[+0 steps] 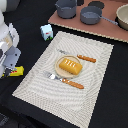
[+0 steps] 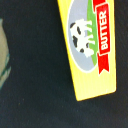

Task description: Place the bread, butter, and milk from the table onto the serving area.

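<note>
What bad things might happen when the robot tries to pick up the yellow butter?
The butter lies very flat on the black table, so the gripper might slide over it or push it away instead of catching it. It also sits near the table's edge in the exterior view, so a push might knock it off. The milk stands close by, and a wide swing might tip it.

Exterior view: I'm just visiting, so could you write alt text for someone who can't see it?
A golden bread loaf sits on a round plate on a striped beige placemat, between a fork and a knife. A milk carton stands on the black table just off the mat; a white robot arm hangs over a yellow butter packet.
</note>
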Tool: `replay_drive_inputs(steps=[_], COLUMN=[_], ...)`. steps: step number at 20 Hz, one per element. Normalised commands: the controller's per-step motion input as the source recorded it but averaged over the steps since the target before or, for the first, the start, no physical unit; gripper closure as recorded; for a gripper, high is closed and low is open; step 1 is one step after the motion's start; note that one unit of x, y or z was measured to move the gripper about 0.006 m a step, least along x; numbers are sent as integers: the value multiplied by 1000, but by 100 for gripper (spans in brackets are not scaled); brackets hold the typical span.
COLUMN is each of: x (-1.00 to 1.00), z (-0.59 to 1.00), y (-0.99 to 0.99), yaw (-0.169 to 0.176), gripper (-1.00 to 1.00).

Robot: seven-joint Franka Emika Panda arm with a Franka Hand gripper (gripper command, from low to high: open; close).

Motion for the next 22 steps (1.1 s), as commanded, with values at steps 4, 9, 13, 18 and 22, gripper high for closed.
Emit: replay_drive_inputs(steps=[4,9,13,18,22], x=[66,67,3,11,45], z=[-203,-295,-241,-65,-26], y=[-224,-82,1,1,0], yaw=[0,0,18,28,24], gripper=[-100,-100,-100,100,100])
